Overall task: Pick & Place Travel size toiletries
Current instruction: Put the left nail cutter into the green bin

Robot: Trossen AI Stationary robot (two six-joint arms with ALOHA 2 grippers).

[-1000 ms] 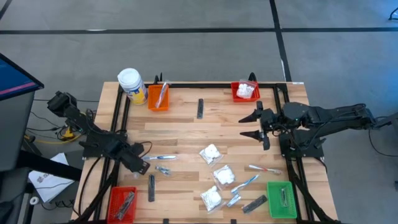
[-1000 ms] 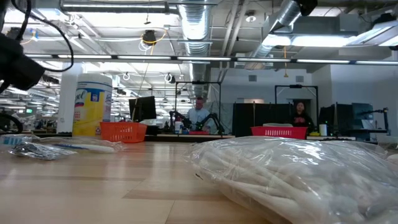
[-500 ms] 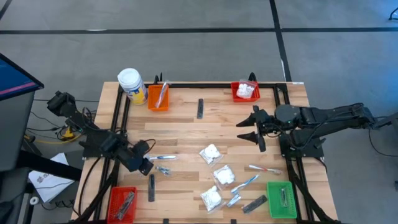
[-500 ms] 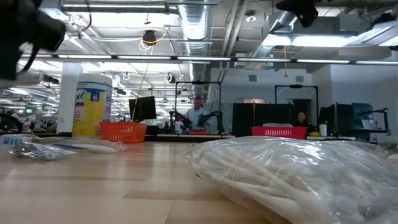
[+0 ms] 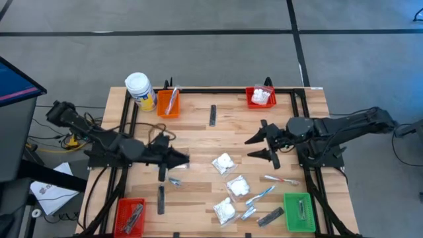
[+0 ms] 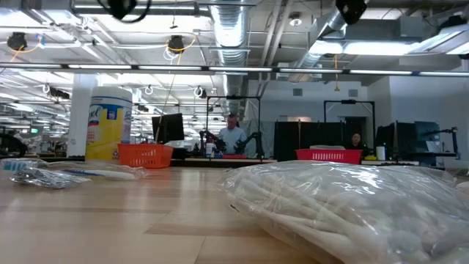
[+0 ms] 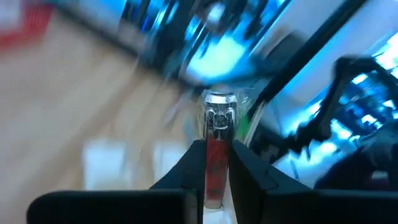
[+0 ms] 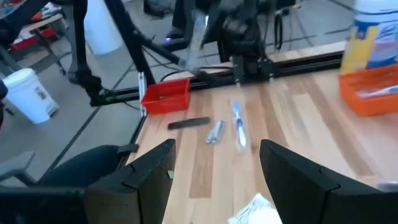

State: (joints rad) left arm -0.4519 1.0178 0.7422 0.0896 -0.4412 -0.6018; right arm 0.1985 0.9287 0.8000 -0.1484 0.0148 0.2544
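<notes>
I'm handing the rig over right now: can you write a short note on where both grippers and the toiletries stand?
Left gripper: shut on a small red-and-silver item, raised mid-table.
Right gripper: open, empty, right of centre.
Done: a toothbrush in the orange bin, a white packet in the far red bin, a dark bar in the near red bin, something slim in the green bin.
Left on the wooden table: three white packets, toothbrushes, dark bars, a silvery sachet.
</notes>
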